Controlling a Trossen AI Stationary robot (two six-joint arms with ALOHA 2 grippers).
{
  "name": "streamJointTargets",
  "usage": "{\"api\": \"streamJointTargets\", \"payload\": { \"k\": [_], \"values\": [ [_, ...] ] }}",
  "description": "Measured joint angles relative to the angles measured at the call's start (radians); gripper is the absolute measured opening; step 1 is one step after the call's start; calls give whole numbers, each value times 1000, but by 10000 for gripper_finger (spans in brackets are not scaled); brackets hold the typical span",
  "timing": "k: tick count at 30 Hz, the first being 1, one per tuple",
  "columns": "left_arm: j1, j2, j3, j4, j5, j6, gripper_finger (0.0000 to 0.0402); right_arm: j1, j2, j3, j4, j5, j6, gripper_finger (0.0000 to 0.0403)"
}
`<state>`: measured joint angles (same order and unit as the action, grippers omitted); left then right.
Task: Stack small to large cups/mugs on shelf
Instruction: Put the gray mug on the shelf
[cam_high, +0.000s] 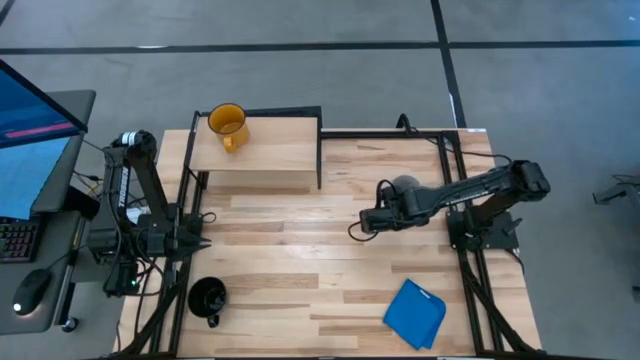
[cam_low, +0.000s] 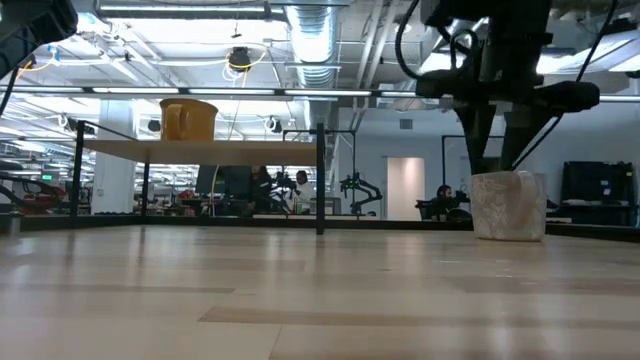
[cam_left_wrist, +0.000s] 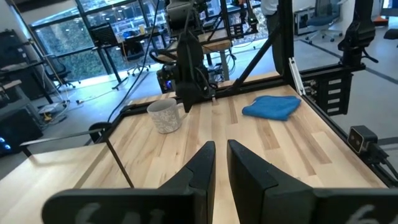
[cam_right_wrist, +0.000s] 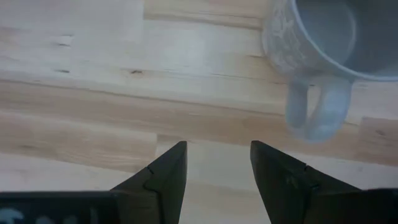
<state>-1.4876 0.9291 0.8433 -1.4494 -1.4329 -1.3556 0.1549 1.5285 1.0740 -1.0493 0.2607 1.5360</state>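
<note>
In the overhead frame the right gripper hangs at centre-right with its fingers half open and empty, and the arm behind it hides most of the grey-white mug, whose far rim is also cut off in the right wrist view (its handle points toward the fingers). The yellow mug stands on the shelf at upper left. The black mug sits at lower left, and the left gripper, pinched shut on nothing, waits at the left edge.

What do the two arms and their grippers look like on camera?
Both are matte black, jointed arms with looping black cables. The left arm carries white markings near its upper link. The left gripper and right gripper each have two dark, angular, wedge-shaped fingers.
</note>
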Motion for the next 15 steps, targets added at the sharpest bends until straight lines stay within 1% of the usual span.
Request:
{"api": "streamJointTargets", "payload": {
  "k": [4,9,12,15],
  "values": [
    [0,0,0,0,16,-7,32,19,-3,0,-20,-2,14,201],
    [0,0,0,0,17,-18,32,44,-35,0,-60,-70,38,201],
    [0,0,0,0,17,-18,32,53,-41,0,-103,-79,85,201],
    [0,0,0,0,17,-18,32,50,-40,0,-184,-80,140,201]
  ]
}}
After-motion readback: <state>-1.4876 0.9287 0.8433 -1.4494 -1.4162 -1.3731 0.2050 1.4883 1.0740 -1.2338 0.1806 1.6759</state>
